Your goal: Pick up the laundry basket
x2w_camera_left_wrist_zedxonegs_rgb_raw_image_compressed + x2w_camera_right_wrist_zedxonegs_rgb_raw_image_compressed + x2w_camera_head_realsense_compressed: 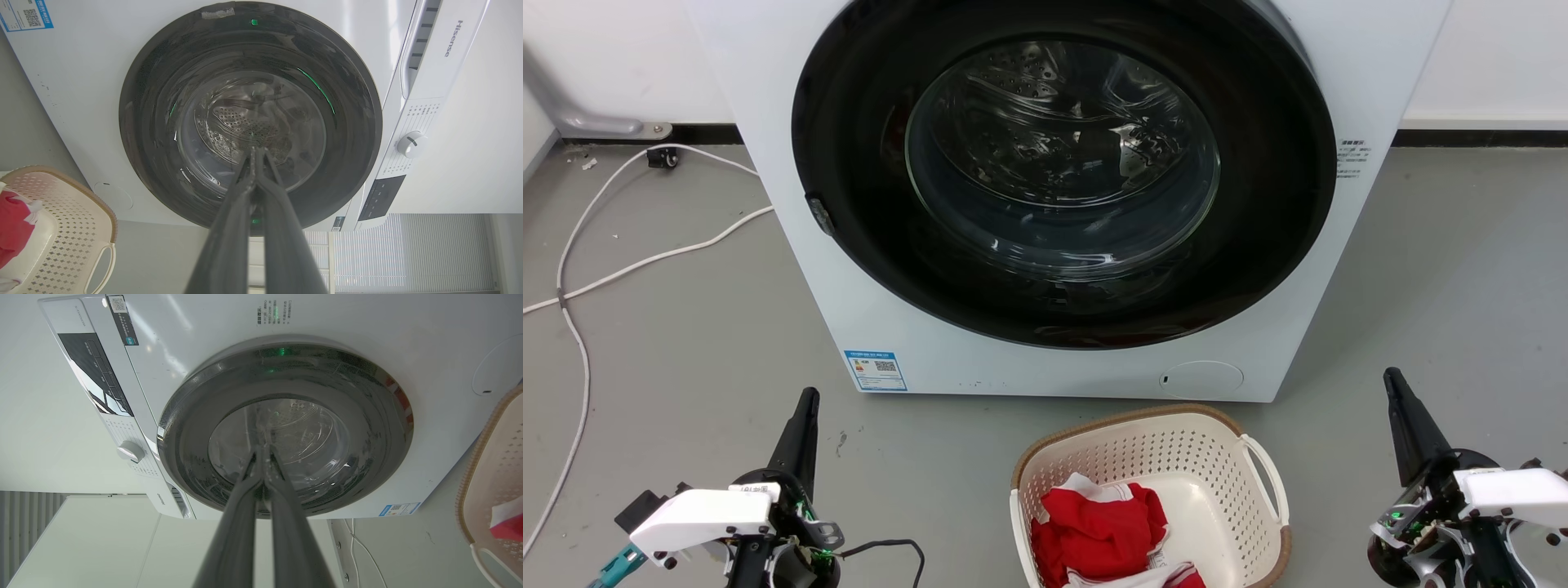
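The laundry basket (1176, 457), cream with perforated walls, a brown rim and white loop handles, stands on the floor in front of the washer, holding red and white clothes (1098, 527). It also shows at the lower left of the left wrist view (69, 228) and at the right edge of the right wrist view (496, 473). My left gripper (807, 400) is shut and empty, well to the left of the basket. To the basket's right, my right gripper (1393, 380) is shut with nothing in it. Both point toward the washer door (256, 150) (261, 451).
A white front-loading washer (1045, 188) with a dark round door stands just behind the basket. White cables (621, 261) trail over the grey floor at the left. A white wall runs behind.
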`<state>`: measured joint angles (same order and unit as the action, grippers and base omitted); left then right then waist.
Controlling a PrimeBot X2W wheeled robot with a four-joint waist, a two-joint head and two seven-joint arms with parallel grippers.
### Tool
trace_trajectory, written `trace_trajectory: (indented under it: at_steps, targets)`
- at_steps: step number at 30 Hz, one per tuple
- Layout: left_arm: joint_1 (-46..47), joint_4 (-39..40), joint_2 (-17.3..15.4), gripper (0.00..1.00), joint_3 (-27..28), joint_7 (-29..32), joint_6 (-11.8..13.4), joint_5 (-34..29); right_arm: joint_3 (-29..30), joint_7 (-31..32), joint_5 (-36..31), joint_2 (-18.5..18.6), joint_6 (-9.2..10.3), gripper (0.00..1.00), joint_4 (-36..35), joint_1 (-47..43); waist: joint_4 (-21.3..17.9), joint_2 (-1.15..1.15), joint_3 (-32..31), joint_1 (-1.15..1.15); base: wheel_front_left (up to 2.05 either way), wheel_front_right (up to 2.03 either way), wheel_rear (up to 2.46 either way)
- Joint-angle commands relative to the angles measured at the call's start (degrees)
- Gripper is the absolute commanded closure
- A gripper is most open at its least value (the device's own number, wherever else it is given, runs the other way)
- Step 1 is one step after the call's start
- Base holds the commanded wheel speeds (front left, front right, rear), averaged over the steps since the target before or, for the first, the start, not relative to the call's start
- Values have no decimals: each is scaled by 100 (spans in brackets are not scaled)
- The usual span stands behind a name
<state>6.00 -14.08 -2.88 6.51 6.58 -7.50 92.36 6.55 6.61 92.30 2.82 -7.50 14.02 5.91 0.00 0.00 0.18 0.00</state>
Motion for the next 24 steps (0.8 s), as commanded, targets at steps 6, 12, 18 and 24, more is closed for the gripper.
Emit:
trace_trajectory:
  at_steps: [6,12,18,24]
  targets:
    - [48,0,1,100,16,13,-17,12,-2,6,23,11,2,100,5,63,0,0,0,0,0,0,0]
    - [48,0,1,100,15,13,-17,12,-1,6,23,11,2,100,5,63,0,0,0,0,0,0,0]
    - [48,0,1,100,15,12,-17,12,-1,6,23,11,2,100,5,63,0,0,0,0,0,0,0]
    - [48,0,1,100,15,12,-17,12,-2,6,23,11,2,100,5,63,0,0,0,0,0,0,0]
